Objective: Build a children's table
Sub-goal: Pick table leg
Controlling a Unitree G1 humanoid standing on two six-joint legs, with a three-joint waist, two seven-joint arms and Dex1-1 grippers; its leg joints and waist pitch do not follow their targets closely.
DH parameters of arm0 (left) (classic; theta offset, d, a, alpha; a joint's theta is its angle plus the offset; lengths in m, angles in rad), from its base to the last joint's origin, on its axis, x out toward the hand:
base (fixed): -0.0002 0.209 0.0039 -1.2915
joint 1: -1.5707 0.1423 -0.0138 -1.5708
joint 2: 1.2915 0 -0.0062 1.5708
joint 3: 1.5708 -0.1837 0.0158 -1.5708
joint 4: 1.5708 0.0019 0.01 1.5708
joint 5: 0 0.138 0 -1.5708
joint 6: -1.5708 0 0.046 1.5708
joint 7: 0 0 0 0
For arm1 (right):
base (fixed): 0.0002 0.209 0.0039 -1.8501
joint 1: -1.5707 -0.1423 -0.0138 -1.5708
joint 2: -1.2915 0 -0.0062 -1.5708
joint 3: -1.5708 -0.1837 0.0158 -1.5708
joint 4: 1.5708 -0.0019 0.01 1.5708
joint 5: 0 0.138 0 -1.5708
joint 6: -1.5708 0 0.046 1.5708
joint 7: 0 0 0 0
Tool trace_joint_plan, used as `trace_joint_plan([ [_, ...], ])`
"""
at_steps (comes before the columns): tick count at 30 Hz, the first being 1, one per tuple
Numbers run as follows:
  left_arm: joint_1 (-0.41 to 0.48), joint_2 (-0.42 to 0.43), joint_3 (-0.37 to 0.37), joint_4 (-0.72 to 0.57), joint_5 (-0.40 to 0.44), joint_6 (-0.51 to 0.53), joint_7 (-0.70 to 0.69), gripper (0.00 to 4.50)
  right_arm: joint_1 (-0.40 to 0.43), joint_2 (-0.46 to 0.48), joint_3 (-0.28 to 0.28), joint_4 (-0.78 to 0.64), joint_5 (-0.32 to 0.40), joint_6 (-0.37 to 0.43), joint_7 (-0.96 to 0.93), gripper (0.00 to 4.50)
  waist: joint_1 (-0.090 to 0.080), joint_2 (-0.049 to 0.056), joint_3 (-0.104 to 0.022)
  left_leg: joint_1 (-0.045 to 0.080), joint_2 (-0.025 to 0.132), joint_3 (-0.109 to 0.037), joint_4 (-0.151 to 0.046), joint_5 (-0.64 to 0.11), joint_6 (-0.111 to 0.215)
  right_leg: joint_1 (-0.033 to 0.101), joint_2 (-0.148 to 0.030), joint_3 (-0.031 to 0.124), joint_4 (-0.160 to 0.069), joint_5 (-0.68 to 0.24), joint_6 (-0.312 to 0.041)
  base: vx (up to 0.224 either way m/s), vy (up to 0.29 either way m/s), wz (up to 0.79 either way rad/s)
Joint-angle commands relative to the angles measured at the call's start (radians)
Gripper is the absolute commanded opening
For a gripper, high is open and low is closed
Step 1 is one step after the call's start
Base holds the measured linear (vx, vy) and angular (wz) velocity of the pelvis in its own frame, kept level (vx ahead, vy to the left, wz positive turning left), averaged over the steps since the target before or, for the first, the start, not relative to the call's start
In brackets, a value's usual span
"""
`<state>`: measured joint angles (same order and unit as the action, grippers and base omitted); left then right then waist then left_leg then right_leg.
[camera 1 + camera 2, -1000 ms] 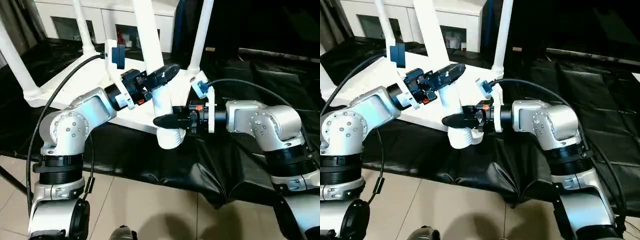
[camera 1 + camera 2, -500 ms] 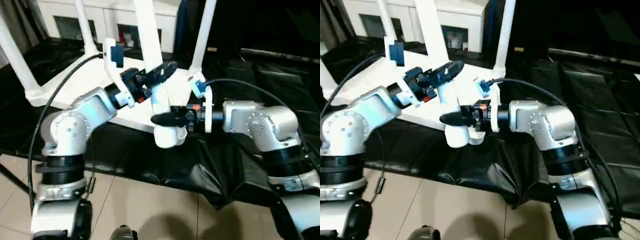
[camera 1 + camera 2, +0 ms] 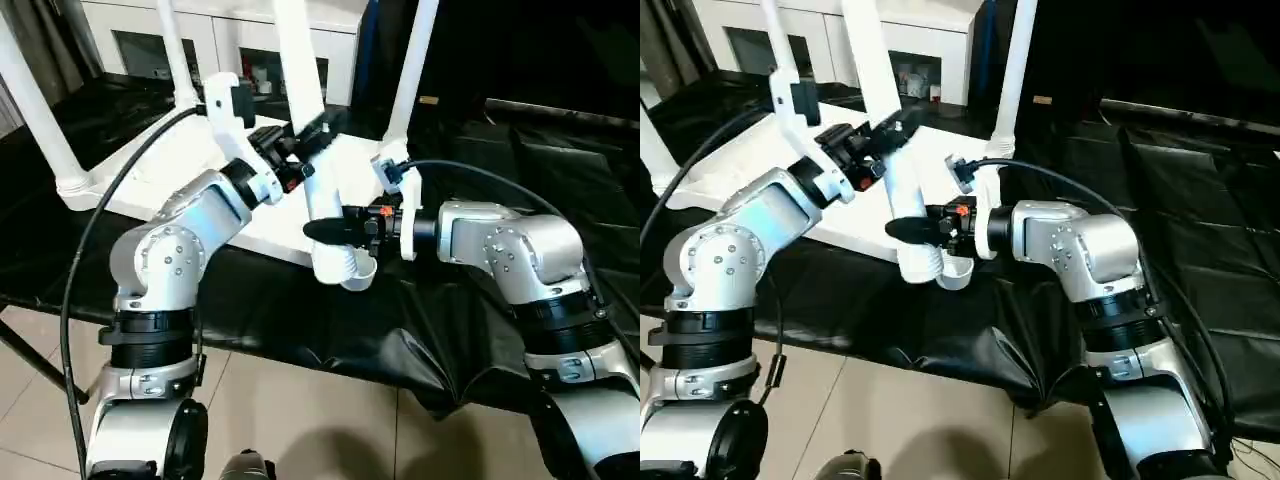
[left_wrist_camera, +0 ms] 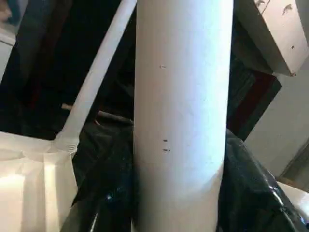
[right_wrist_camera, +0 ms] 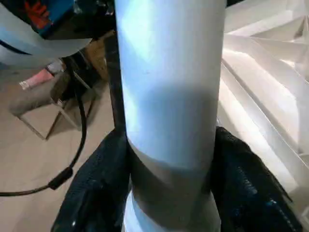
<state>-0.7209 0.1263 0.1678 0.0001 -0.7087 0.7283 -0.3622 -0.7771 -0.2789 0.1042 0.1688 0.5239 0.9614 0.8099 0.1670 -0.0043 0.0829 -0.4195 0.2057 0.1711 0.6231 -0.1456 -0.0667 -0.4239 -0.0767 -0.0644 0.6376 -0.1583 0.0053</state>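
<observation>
Beige tiled floor (image 3: 300, 420) nearest the camera, then a black sheet-covered work surface (image 3: 470, 330) stretching back into a dark room. Lying upside down on that sheet, the small all-white plastic children's table (image 3: 150, 170), ribbed underside of the rectangular top facing up, three long round white tube legs already standing in their sockets: one at the near left corner (image 3: 35, 110), one farther back on the left (image 3: 170, 50), one at the far right (image 3: 412, 60). At the near right corner, a fourth long white tube leg (image 3: 315, 170), tilted slightly, its ribbed threaded end (image 3: 335, 262) just off the top's edge beside the open corner socket (image 3: 358, 272). Gripped low down, just above the threads, by the right gripper (image 3: 335, 231), black fingers (image 5: 241, 188) clamped on either side of the tube in the right wrist view. Gripped higher up by the left gripper (image 3: 305, 140), black fingers (image 4: 251, 188) pressed against both flanks of the same leg in the left wrist view. Silver forearms reaching in from both sides, black cables looping over them. Farthest back, a white cabinet with glass-fronted compartments (image 3: 250, 45); small items visible behind the glass (image 3: 262, 75), too indistinct to identify.
</observation>
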Motion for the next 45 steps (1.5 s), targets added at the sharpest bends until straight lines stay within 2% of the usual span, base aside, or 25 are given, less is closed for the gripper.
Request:
trace_joint_plan([
  [1,-0.005,0.004,-0.039,-0.026,-0.002,0.011,-0.041,1.84,-0.008,-0.019,-0.024,-0.012,0.037,0.003,0.041,2.72,-0.002,0.002,-0.098,0.037,0.017,-0.012,-0.08,-0.294,-0.079,0.042,-0.059,0.035,-0.09,-0.368,-0.081,0.0,0.0,0.0],
  [3,-0.004,0.015,-0.054,-0.034,-0.006,0.018,-0.068,1.83,-0.011,-0.043,-0.004,-0.013,0.025,0.0,0.071,2.85,0.002,0.006,-0.097,0.04,0.019,-0.012,-0.081,-0.295,-0.077,0.041,-0.058,0.036,-0.09,-0.362,-0.084,0.0,0.0,0.0],
  [4,-0.004,0.017,-0.057,-0.035,-0.007,0.019,-0.073,1.83,-0.012,-0.049,0.001,-0.012,0.022,0.0,0.078,3.05,0.002,0.007,-0.097,0.04,0.02,-0.012,-0.082,-0.3,-0.081,0.043,-0.058,0.035,-0.09,-0.358,-0.087,0.0,0.0,0.0],
  [9,-0.005,0.03,-0.079,-0.047,-0.009,0.023,-0.11,1.83,-0.021,-0.099,0.052,-0.013,0.01,0.025,0.136,3.18,-0.001,-0.002,-0.097,0.036,0.018,-0.01,-0.081,-0.277,-0.077,0.05,-0.06,0.036,-0.087,-0.329,-0.101,0.0,0.0,0.0],
  [14,-0.003,0.036,-0.093,-0.052,-0.006,0.021,-0.127,1.83,-0.007,-0.116,0.093,-0.031,0.012,0.048,0.161,3.18,0.0,-0.003,-0.097,0.035,0.019,-0.009,-0.079,-0.259,-0.07,0.051,-0.06,0.036,-0.086,-0.33,-0.109,0.0,0.0,0.0],
  [27,0.007,0.045,-0.115,-0.063,-0.004,0.03,-0.152,1.83,-0.019,-0.096,0.073,-0.025,0.024,0.051,0.152,3.18,-0.001,0.002,-0.096,0.039,0.019,-0.011,-0.081,-0.298,-0.08,0.047,-0.061,0.035,-0.091,-0.371,-0.099,0.0,0.0,0.0],
  [45,0.002,0.047,-0.103,-0.047,-0.001,0.027,-0.159,1.83,-0.028,-0.088,0.036,-0.003,0.036,0.047,0.136,3.18,-0.001,0.006,-0.098,0.039,0.02,-0.011,-0.08,-0.288,-0.081,0.049,-0.059,0.035,-0.084,-0.319,-0.123,0.0,0.0,0.0],
])
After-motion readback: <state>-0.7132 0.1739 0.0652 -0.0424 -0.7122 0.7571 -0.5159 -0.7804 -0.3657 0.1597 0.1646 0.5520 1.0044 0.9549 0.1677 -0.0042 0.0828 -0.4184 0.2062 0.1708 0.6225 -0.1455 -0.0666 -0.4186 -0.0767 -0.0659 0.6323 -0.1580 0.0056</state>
